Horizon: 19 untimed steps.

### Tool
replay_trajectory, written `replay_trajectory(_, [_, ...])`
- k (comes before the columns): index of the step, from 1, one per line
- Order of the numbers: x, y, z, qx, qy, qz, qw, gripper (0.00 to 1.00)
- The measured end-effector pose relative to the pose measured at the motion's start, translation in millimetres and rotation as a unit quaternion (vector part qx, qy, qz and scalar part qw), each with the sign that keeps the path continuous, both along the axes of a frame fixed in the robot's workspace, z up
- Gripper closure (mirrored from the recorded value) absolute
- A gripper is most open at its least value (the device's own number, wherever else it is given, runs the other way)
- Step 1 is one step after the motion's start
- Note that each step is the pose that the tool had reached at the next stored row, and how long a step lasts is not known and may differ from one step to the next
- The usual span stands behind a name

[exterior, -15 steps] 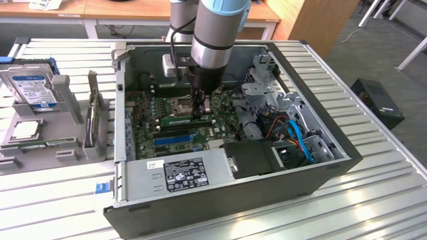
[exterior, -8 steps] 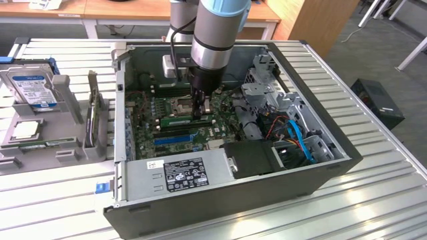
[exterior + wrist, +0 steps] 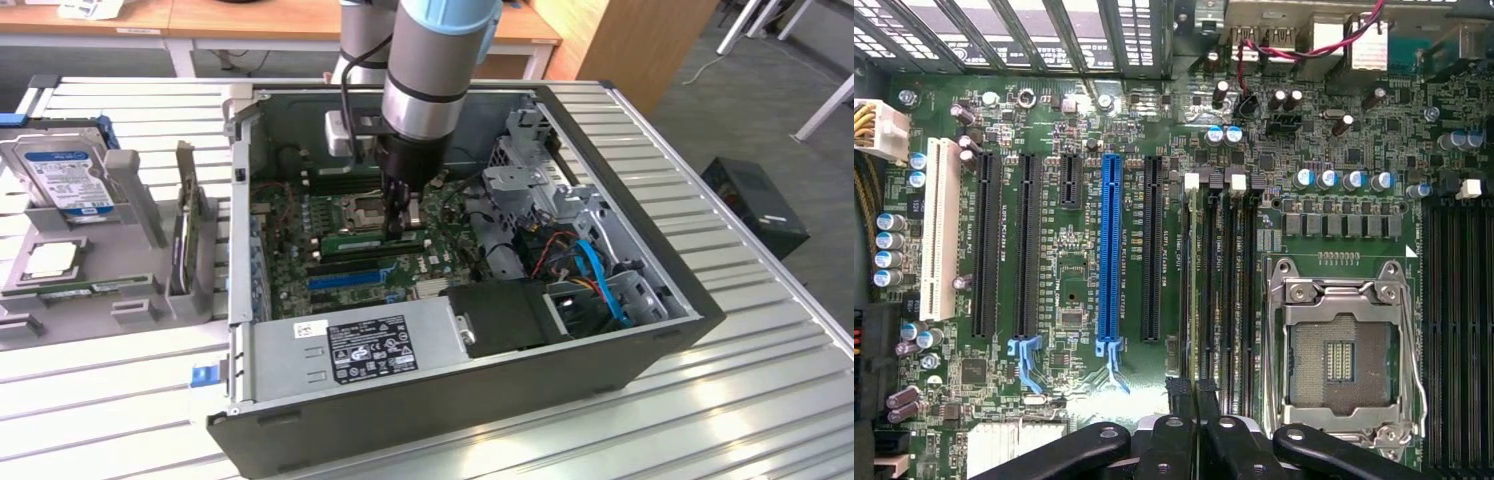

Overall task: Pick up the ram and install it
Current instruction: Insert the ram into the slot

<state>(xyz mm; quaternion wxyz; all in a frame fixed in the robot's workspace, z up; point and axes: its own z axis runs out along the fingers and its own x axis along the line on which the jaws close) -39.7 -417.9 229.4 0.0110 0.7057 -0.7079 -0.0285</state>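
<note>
At the exterior view's left, a grey plastic tray [image 3: 134, 200] sits on the ribbed metal counter [image 3: 747, 400]. A silver hard drive with a blue-white label [image 3: 60, 175] stands upright in it, with a small square processor chip [image 3: 51, 260] below. A narrow green board [image 3: 94, 287] lies along the tray's front groove. A taller green expansion card [image 3: 191, 235] stands on edge just beside the case.

The open black computer case [image 3: 400, 430] lies on its side in the middle of the counter. A grey power supply with a black-and-white label [image 3: 367, 345] fills its near corner, and the green motherboard [image 3: 300, 250] lies flat behind that.

The silver arm with a light-blue joint cap [image 3: 427, 90] reaches straight down into the case. Its black gripper [image 3: 403, 228] is low over the board, just beside the silver-framed empty processor socket [image 3: 360, 208]. The fingers are drawn almost together, pinching the top edge of the ram [image 3: 358, 244]. This long thin green stick stands edge-up along the dark memory slots.

In the wrist view, the fingertips [image 3: 1179, 420] meet over a slot. That slot lies between the long blue card slot [image 3: 1111, 250] and the socket.

Toward the exterior view's right, blue and orange cables [image 3: 601, 280] curl inside the case. A black box [image 3: 754, 205] sits on the floor beyond the counter.
</note>
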Motion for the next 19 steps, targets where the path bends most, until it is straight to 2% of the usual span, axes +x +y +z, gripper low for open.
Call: replay_trajectory(19, [0.0,0.0,-5.6,0.0,0.0,0.0,1.0,0.88])
